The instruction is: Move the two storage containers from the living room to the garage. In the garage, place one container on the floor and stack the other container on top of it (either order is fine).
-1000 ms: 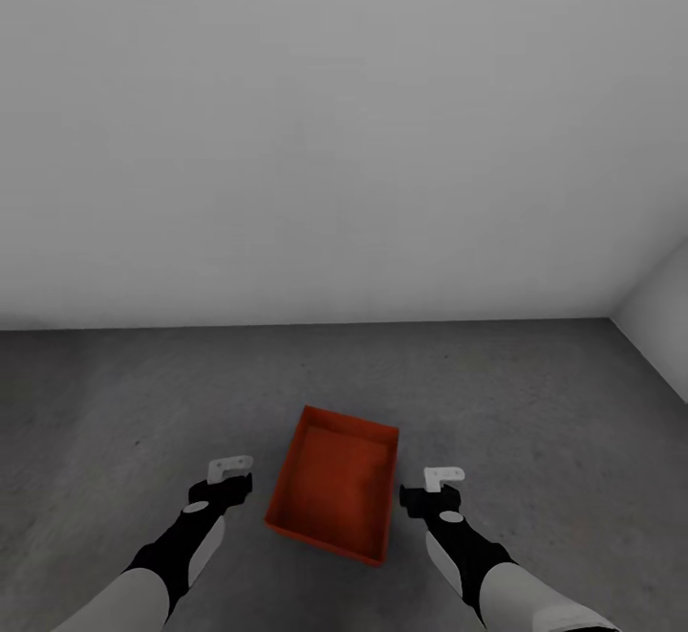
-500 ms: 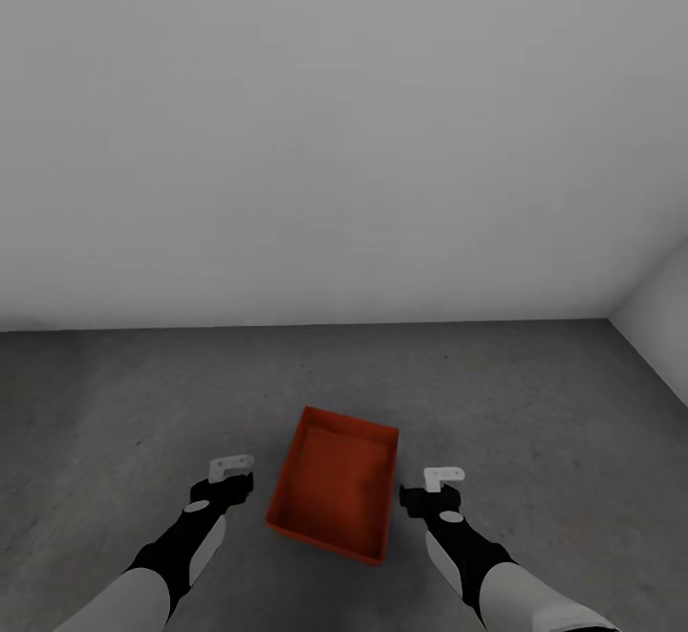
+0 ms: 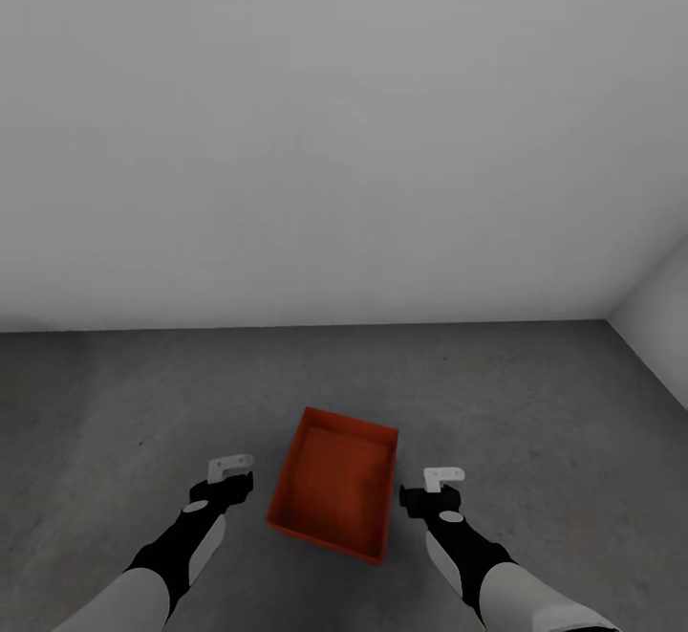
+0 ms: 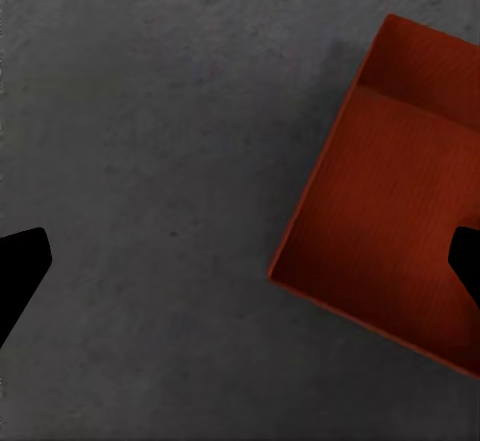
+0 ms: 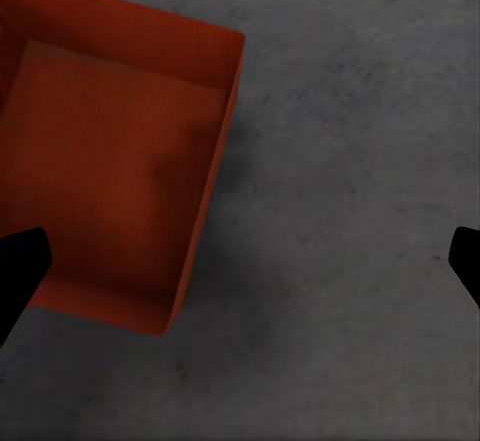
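Resting on the mottled grey concrete floor (image 3: 535,393) is one orange-red storage container (image 3: 336,493), lidless and empty, turned slightly askew and set well short of the white wall (image 3: 344,135). Two grippers flank it without touching: the left gripper (image 3: 232,472) beside one long side, the right gripper (image 3: 441,481) beside the other. Both hold nothing, fingers spread wide in the wrist views.

Orange-red rectangular plastic storage container (image 3: 334,493) sits empty on mottled dark grey concrete floor (image 3: 535,403), between left pincer (image 3: 231,468) and right pincer (image 3: 443,475), touching neither; plain white-grey wall (image 3: 334,135) behind
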Robot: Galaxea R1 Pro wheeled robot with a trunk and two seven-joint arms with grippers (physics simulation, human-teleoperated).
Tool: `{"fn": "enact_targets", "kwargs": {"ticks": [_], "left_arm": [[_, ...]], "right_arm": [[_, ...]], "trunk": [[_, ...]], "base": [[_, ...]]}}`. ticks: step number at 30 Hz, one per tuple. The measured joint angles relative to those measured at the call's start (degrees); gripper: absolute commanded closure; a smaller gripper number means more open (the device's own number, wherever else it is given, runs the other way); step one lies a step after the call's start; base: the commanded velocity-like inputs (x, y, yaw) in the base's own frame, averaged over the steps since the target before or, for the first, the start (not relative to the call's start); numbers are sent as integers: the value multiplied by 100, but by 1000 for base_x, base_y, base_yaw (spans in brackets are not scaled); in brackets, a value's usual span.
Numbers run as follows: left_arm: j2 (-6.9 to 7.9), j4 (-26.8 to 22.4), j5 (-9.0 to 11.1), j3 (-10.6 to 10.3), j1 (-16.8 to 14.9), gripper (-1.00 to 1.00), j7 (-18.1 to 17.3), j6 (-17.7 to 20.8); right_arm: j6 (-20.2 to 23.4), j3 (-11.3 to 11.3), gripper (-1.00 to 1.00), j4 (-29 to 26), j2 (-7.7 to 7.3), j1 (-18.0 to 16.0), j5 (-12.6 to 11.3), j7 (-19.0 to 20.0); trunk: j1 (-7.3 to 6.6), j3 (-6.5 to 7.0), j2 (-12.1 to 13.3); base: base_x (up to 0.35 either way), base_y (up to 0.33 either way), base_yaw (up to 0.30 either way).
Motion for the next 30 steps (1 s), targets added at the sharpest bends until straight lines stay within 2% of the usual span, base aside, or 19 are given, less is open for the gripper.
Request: {"fn": "enact_targets", "kwargs": {"ticks": [30], "left_arm": [[17, -6, 3, -2, 0, -100, 5, 0]], "right_arm": [[-22, -3, -100, 52, 1, 1, -7, -2]], "trunk": [[-660, 540, 1206]], "base": [[0, 0, 0]]}}
